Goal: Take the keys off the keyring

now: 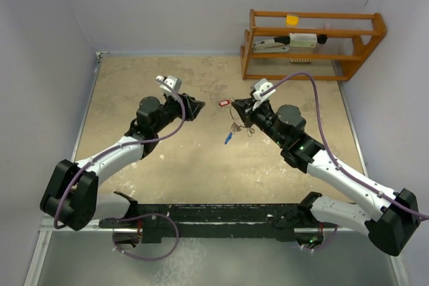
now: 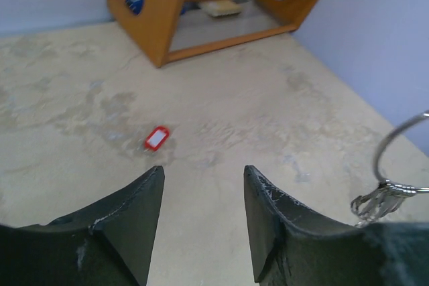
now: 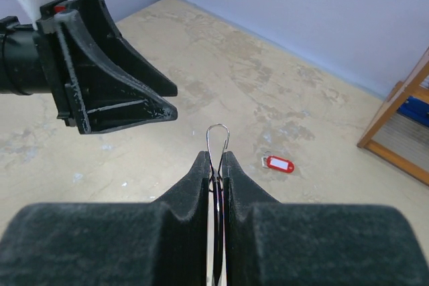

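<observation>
One thin wire keyring stands edge-on between the right gripper's fingers, which are pressed together on it, with its loop poking out past their tips. Under those fingers a small bunch of silver keys hangs from the ring, with a blue-headed key at its near end. A red key tag lies flat on the table, beyond the right fingertips, apart from the ring. The left gripper has its fingers spread with nothing between them. The tag lies ahead of their gap and the ring is just outside the right-hand finger. A wooden rack stands farther beyond.
</observation>
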{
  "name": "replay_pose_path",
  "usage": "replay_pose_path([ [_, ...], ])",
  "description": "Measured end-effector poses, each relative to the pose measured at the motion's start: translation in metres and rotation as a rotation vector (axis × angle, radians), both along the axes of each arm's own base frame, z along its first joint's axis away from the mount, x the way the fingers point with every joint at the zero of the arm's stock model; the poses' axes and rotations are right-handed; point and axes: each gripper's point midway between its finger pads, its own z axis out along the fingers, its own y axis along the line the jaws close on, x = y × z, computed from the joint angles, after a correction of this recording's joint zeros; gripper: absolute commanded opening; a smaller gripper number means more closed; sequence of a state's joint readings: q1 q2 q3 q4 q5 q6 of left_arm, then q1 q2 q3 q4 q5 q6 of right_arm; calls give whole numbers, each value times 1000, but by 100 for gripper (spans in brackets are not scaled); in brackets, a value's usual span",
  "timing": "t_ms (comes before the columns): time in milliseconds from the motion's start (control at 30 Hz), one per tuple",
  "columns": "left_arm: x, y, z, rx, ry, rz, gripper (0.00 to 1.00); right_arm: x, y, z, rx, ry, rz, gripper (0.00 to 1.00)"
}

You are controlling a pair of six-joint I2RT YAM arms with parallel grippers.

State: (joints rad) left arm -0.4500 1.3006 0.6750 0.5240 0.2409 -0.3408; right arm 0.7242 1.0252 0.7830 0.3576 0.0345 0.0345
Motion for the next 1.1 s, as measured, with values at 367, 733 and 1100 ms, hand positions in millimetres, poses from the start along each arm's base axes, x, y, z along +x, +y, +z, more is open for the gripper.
replay_pose_path([
  [367, -33, -47, 30, -309, -153, -299, 58, -17, 5, 18, 52, -19, 81, 0],
  [733, -74, -104, 71, -483, -207, -620, 63, -25, 6, 26, 79, -27, 107, 0],
  [1100, -103, -124, 65, -401, -211, -719, 33, -26, 4, 32, 92, -40, 108, 0],
])
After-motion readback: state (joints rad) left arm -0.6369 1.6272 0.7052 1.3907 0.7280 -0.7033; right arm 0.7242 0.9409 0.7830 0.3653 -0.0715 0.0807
